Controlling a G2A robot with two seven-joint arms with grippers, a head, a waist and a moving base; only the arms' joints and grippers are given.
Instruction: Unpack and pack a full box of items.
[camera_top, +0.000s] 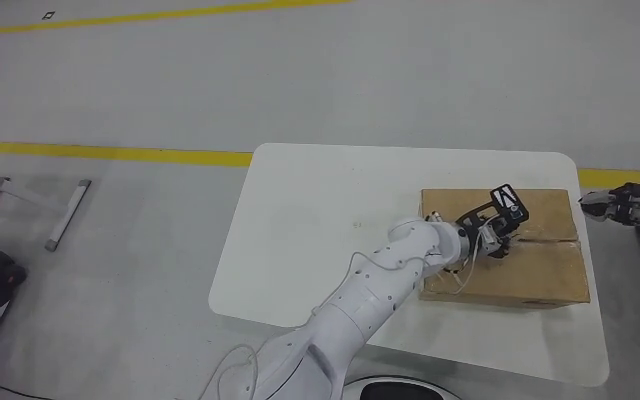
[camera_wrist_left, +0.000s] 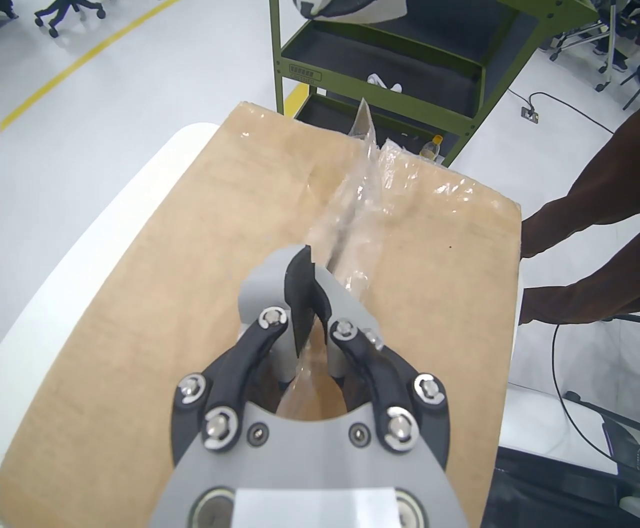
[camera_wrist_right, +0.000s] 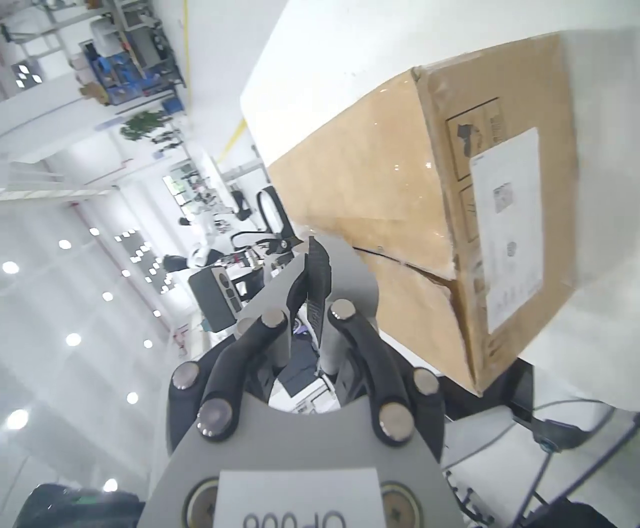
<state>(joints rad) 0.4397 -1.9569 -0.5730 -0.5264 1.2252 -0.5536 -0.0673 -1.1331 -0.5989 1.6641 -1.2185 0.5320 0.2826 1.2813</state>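
Brown cardboard box (camera_top: 540, 280) lies flat on the right part of the white rounded tabletop (camera_top: 320, 220), flaps down, one long seam running across its top face. Clear plastic tape strip (camera_wrist_left: 360, 200) along that seam is wrinkled and lifted off the cardboard for much of its length, standing up as a ridge. Its far end pokes up at the box's far edge.

Left gripper (camera_wrist_left: 307, 262) sits low over the top face, on the seam line. Its jaws pinch the loose tape between the black pads, and the tape trails back through them toward the wrist.

Right gripper (camera_wrist_right: 311, 257) hangs beside the box's end face, apart from it, jaws pressed together with nothing between them. White paper label (camera_wrist_right: 505, 225) is stuck on that end face.

Part of a person shows beyond one long side of the box. Green metal shelf cart (camera_wrist_left: 380, 65) stands on the floor beyond the box's far end
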